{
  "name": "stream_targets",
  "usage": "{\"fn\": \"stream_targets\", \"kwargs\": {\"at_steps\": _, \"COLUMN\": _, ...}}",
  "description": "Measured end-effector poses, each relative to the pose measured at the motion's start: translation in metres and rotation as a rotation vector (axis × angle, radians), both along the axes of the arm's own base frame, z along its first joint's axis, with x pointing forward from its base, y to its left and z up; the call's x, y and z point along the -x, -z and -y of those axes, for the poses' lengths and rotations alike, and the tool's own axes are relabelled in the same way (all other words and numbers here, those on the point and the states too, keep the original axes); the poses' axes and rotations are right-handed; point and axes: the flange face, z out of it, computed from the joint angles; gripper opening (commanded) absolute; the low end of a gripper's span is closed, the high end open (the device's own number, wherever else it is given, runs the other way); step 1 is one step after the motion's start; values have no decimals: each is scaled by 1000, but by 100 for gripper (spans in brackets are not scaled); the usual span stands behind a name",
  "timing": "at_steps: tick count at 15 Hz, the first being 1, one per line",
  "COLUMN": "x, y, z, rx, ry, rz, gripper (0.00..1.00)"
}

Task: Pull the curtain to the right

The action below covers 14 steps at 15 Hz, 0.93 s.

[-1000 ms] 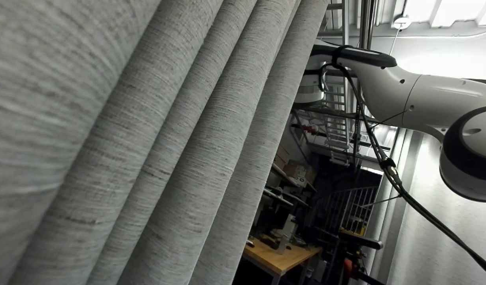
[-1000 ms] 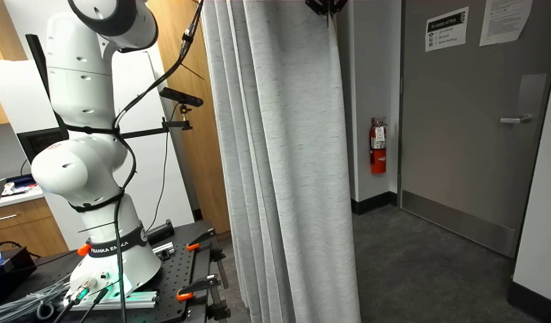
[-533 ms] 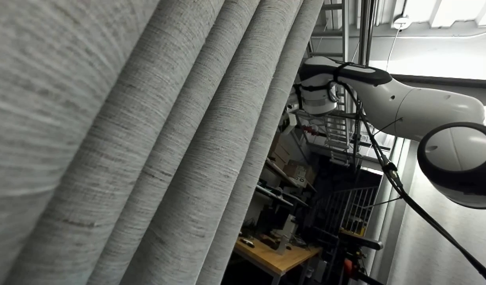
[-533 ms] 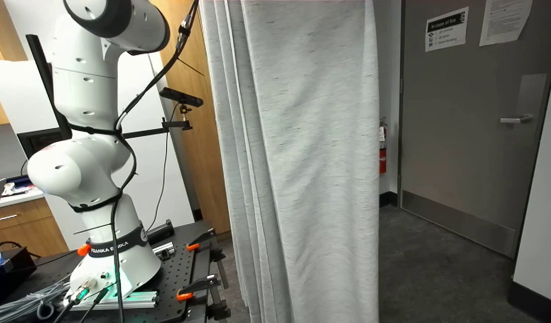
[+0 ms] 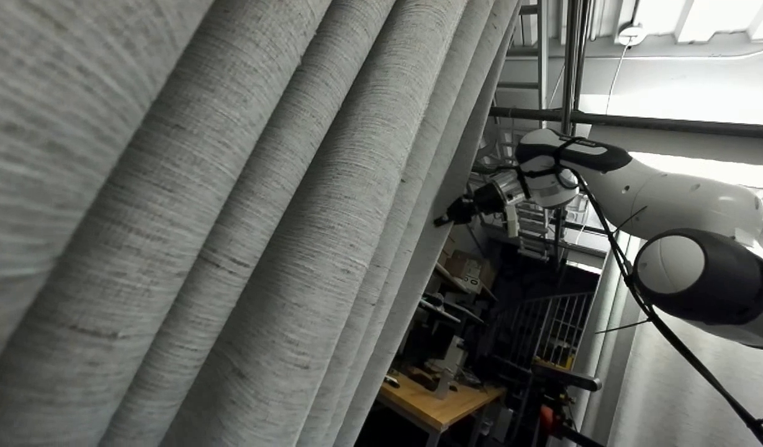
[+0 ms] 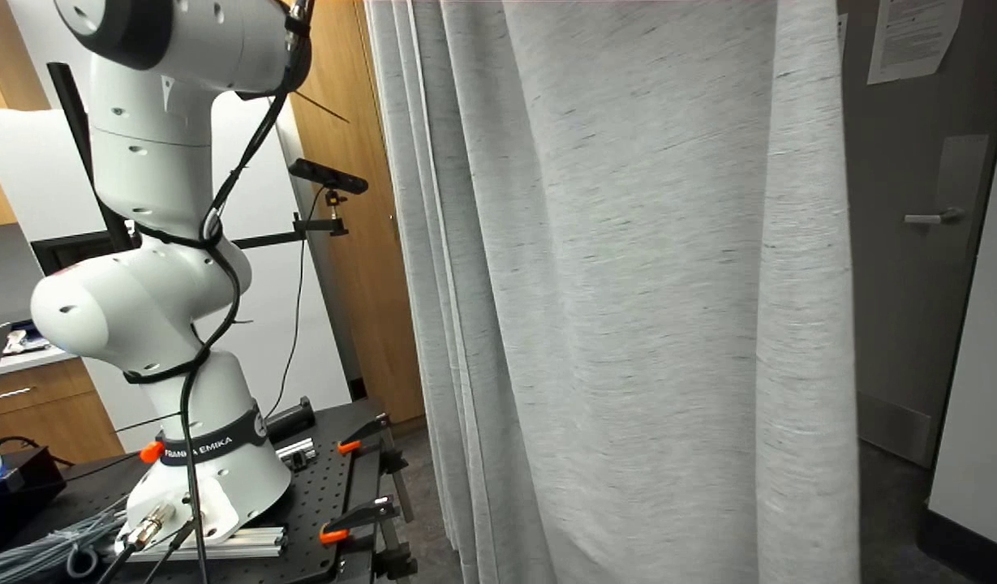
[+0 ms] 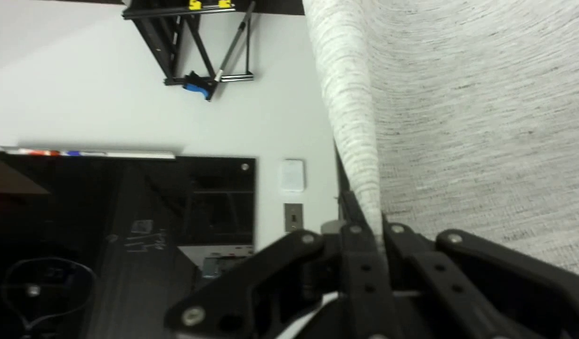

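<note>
Grey curtain (image 6: 628, 292) hangs there in long folds; the gripper (image 7: 371, 219) has the curtain's edge pinched between black fingers (image 7: 357, 245).

Across the middle of an exterior view I saw the curtain (image 6: 644, 284) pale grey, flecked with darker horizontal dashes. At frame left, the arm (image 6: 153, 174) showed white with black bands; lower down, the clamps (image 6: 367, 513) were black tipped with orange. My wrist view's bottom showed a black gripper (image 7: 376, 230).
</note>
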Motion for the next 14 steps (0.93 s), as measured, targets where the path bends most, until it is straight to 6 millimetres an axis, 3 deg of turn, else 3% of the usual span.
{"fn": "stream_targets", "kwargs": {"at_steps": 6, "x": 71, "y": 21, "z": 142, "rx": -46, "ry": 311, "rz": -33, "gripper": 0}}
{"fn": "stream_targets", "kwargs": {"at_steps": 11, "x": 143, "y": 22, "z": 222, "rx": -93, "ry": 548, "rz": -26, "gripper": 0}}
{"fn": "stream_targets", "kwargs": {"at_steps": 14, "x": 164, "y": 16, "z": 242, "rx": -135, "ry": 665, "rz": 1, "gripper": 0}}
